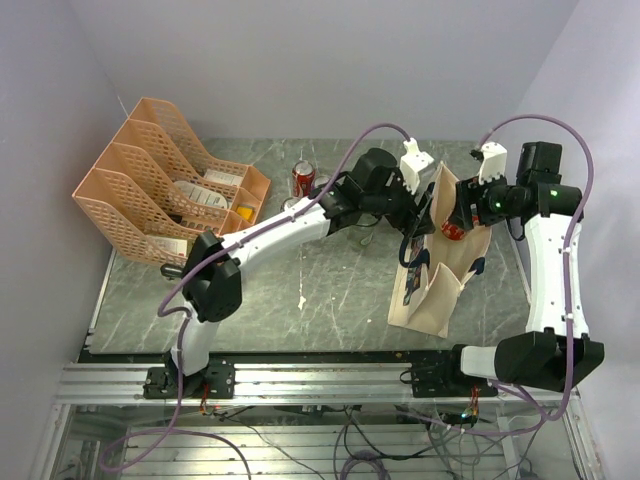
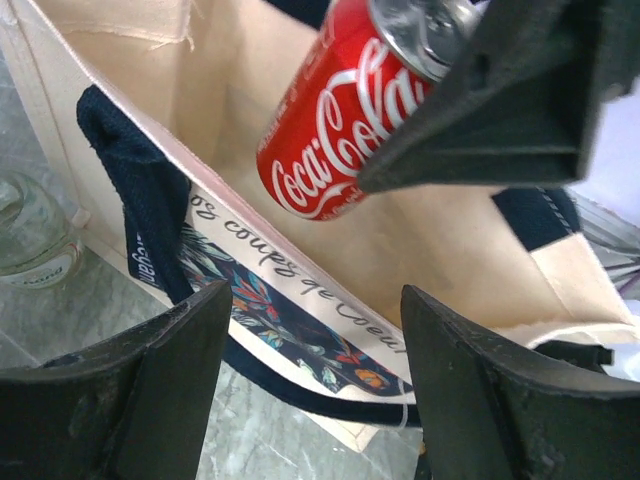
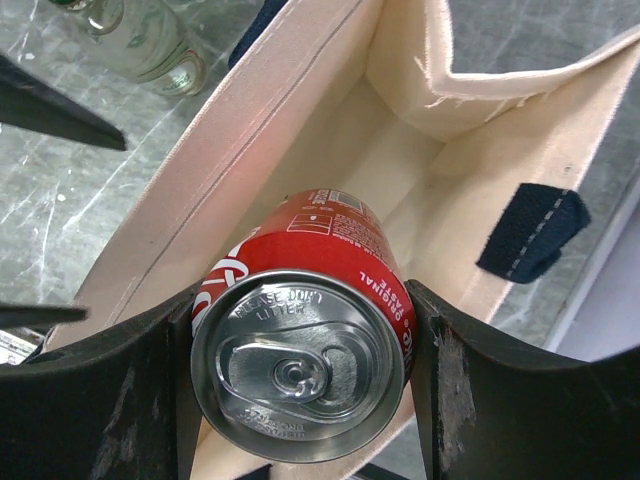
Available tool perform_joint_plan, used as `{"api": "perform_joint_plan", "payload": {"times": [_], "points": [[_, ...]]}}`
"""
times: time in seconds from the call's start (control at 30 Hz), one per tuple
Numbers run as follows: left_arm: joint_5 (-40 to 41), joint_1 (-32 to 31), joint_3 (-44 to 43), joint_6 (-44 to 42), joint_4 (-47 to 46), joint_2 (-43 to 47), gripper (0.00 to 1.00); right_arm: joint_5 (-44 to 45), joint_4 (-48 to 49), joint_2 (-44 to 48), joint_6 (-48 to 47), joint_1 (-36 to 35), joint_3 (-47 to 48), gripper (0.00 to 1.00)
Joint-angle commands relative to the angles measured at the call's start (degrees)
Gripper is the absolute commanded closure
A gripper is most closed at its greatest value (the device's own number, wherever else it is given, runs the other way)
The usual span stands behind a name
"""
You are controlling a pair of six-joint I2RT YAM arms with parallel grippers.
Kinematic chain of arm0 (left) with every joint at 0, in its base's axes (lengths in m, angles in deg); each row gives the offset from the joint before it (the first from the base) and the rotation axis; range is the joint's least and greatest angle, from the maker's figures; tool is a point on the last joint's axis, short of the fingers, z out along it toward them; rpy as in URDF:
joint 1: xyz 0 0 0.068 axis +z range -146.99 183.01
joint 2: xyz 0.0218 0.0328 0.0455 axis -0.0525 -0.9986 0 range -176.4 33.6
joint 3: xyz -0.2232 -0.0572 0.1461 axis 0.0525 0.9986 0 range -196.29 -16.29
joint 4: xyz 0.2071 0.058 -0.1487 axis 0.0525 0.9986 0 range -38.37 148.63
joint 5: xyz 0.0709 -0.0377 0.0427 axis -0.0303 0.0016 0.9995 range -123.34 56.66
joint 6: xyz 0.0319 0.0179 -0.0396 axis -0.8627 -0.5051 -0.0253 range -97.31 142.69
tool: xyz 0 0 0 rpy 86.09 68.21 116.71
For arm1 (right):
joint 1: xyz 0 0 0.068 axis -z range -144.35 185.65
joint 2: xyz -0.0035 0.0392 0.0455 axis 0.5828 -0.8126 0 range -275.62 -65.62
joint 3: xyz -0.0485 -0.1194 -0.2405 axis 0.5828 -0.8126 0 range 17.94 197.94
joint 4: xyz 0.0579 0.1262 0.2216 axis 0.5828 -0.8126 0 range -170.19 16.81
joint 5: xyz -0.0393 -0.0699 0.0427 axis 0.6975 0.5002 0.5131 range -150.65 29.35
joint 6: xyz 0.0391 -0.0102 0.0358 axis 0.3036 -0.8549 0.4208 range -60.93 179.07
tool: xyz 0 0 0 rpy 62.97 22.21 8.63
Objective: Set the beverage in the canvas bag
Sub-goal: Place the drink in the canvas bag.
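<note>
on the far left, well away from both pincers, orange file trays (image 1: 165,185) stand on the grey marbled table (image 1: 330,300) with papers in them. right of the trays, and left of your left pincer, a second red can (image 1: 303,178) stands upright on the table. a clear glass bottle (image 2: 30,235) sits close by it, near the left side of the bag. your left pincer (image 2: 312,340) is at the left side of the canvas bag (image 1: 440,270), jaws spread wide and gripping nothing. between its fingers (image 2: 150,390), the left wrist view shows the bag's outer wall with a floral print and script lettering, and a dark navy strap hanging over it. you cannot tell whether either finger touches the cloth. the bag stands on the table between your two pincers with its mouth gaping open, and the cream lining shows inside. your right pincer (image 3: 300,330) is over the right part of that mouth, clamped on a red cola can (image 3: 300,340), one finger on each side of the can's body. the can is tilted, with its silver pull-tab top towards the right wrist camera. its base points down into the bag's opening, between the cloth walls. whether the base touches the inside of the bag cannot be told.
</note>
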Motion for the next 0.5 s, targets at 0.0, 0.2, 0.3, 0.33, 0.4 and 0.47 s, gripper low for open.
{"api": "perform_joint_plan", "payload": {"times": [0.0,0.2,0.3,0.33,0.4,0.47], "points": [[2.84,-0.62,-3.43,2.84,-3.11,-2.91,0.24,-4.62,6.60,0.88,0.21,0.24,-1.42,0.73],[5.74,-1.10,-3.68,2.80,-1.99,-3.87,0.47,-3.33,10.85,0.40,-0.15,0.24,-5.05,0.74],[6.87,-1.14,-2.04,1.88,-1.54,-2.42,0.63,-2.11,12.03,-0.07,-1.30,0.06,-5.54,0.74],[6.65,-1.11,-1.62,1.51,-1.39,-1.99,0.68,-1.81,12.46,-0.26,-1.53,0.00,-5.75,0.75],[6.49,-1.11,-1.24,0.65,-1.10,-1.20,0.77,-1.13,13.12,-0.59,-2.25,-0.51,-6.15,0.75],[6.45,-1.09,-1.09,-0.26,-0.52,-0.47,0.86,0.21,14.27,-1.15,-2.25,-1.08,-6.68,0.76]]}}
